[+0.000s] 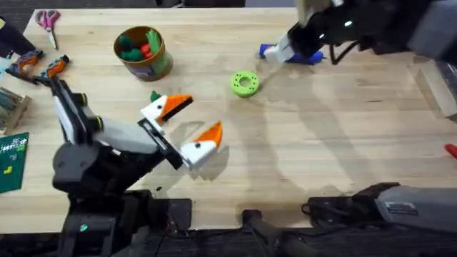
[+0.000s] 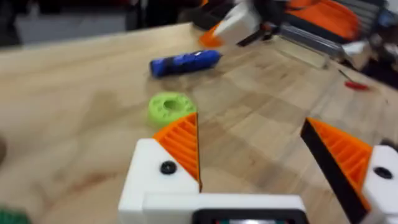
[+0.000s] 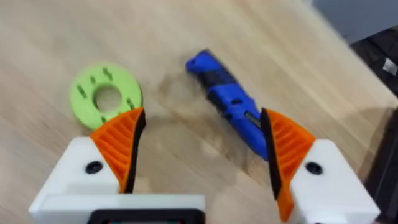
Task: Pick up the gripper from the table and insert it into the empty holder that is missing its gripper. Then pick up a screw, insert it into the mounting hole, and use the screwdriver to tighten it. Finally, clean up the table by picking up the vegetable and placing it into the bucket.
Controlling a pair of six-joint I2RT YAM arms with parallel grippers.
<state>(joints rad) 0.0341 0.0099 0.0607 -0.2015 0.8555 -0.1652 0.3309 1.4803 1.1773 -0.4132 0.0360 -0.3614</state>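
The blue screwdriver lies on the table at the far right of centre. My right gripper hovers over it, open, and the screwdriver lies just ahead of its orange-padded fingers. My left gripper is open above the table's middle left, and both its white fingers carry orange tips. The tan bucket stands at the far left with green and red toy vegetables inside. A small green piece lies by the left gripper's far finger. The loose gripper and the empty holder are out of view.
A flat green ring lies between the two grippers. Pink scissors and orange-handled pliers lie at the far left. A green board sits at the left edge and a red object at the right edge.
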